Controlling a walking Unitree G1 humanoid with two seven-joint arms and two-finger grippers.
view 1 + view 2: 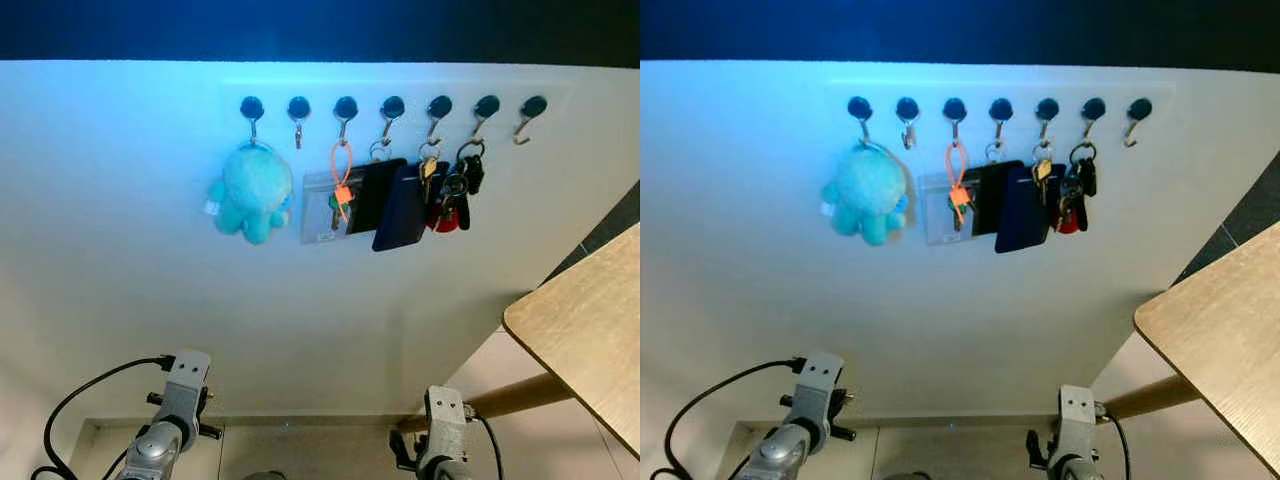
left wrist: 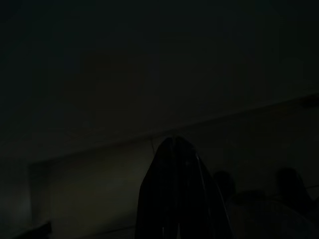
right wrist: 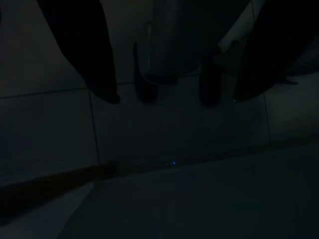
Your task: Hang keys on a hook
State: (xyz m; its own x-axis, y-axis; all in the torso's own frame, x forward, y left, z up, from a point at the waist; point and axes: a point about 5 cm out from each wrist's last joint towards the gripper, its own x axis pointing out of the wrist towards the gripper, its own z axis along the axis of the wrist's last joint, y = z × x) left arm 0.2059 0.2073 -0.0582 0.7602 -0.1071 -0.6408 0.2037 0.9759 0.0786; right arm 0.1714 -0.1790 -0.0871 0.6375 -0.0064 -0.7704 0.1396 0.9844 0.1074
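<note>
Below, both arms are hung low near the floor: the left gripper [image 2: 174,164] is seen in its dark wrist view with its fingers pressed together and nothing between them, while the right gripper [image 3: 174,64] is held with its fingers spread wide over floor tiles, also empty. Neither is placed near the wall, so the hanging is judged either finished or not yet begun. Higher up, a row of seven hooks [image 1: 392,108] is fixed across the white wall, presumably at a height suited to a standing reach. A plush toy [image 1: 250,193] is hung from the first hook, an orange loop [image 1: 341,165] from the third, dark cards [image 1: 392,203] beside it, and keys [image 1: 455,190] from the sixth; the second and last hooks are left bare. To the right, a table [image 1: 585,320] is set near the wall. No writing can be read on any item.
</note>
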